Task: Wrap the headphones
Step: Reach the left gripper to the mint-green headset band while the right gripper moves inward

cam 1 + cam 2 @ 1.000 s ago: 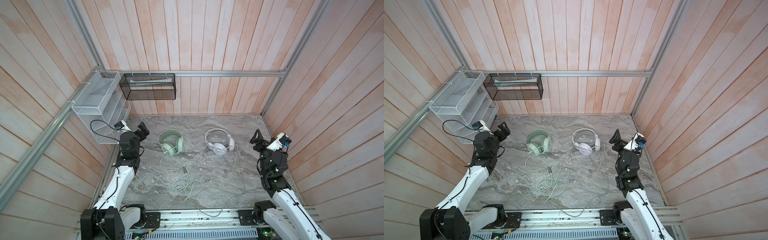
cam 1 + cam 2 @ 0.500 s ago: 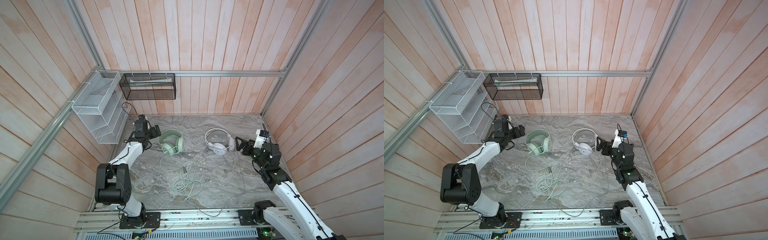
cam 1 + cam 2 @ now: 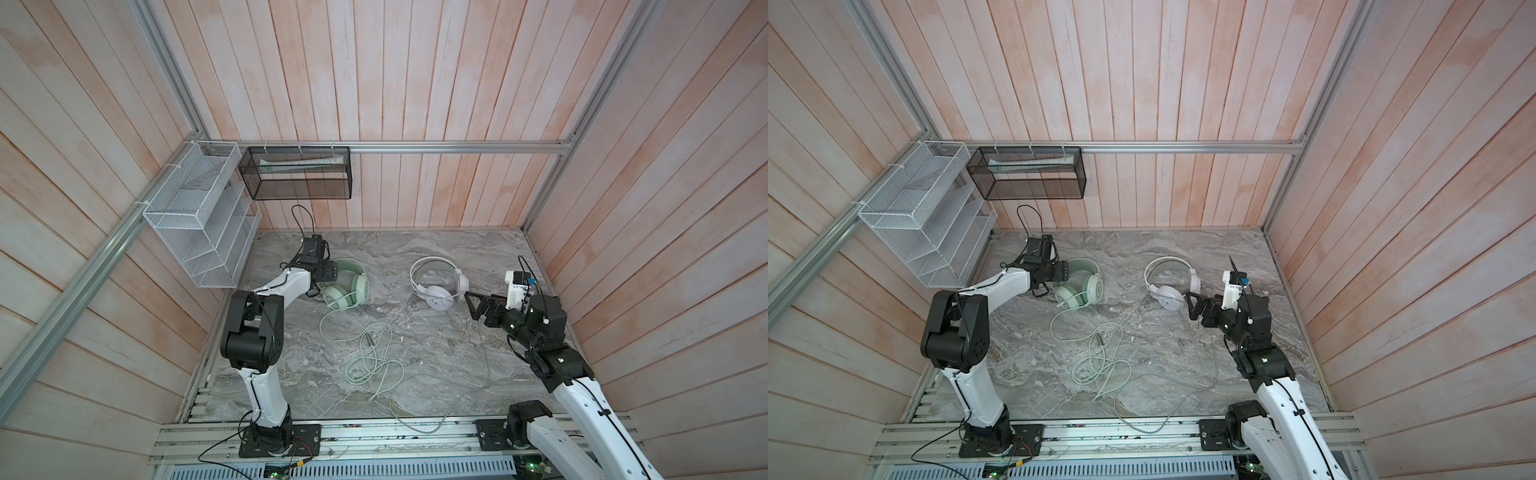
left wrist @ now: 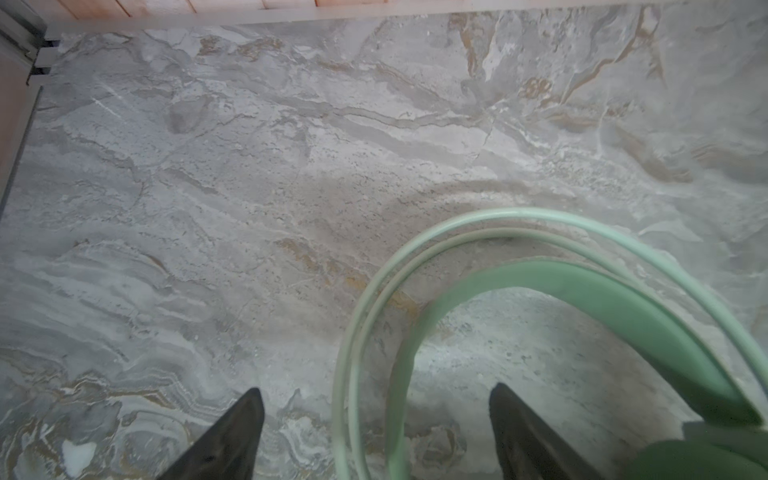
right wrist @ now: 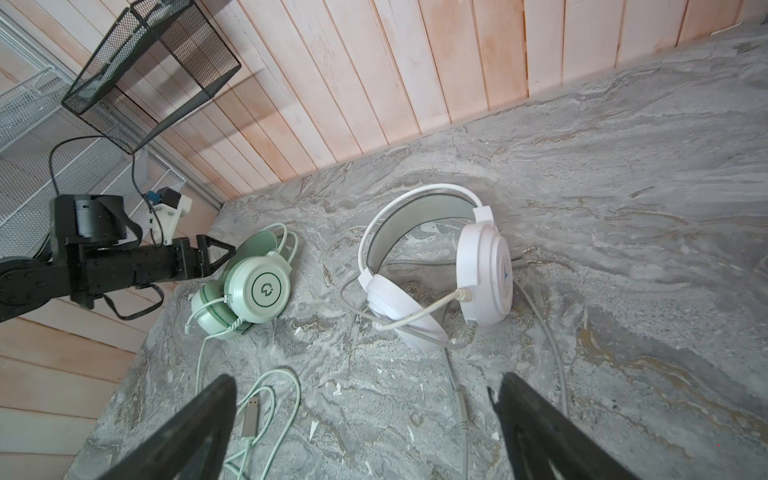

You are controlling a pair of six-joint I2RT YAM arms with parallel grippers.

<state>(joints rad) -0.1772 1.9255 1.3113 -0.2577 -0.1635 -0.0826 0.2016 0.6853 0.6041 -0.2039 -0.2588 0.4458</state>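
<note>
Your left gripper (image 4: 376, 388) agape astride the mint-green headset (image 5: 220, 320) band, ringed logo (image 5: 266, 289) on its cup, your right gripper (image 5: 368, 376) agape, well apart from it

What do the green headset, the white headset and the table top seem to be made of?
Green headset: probably smooth matte plastic shells; the ear pads look soft and cushioned.
White headset: smooth hard plastic, judging by its slight sheen.
Table top: grey and veined like stone, maybe marble or a printed laminate.

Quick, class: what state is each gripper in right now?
Left gripper: open, jaws astride the mint-green headset's headband, not gripping.
Right gripper: open, empty, short of the white headset.
</note>
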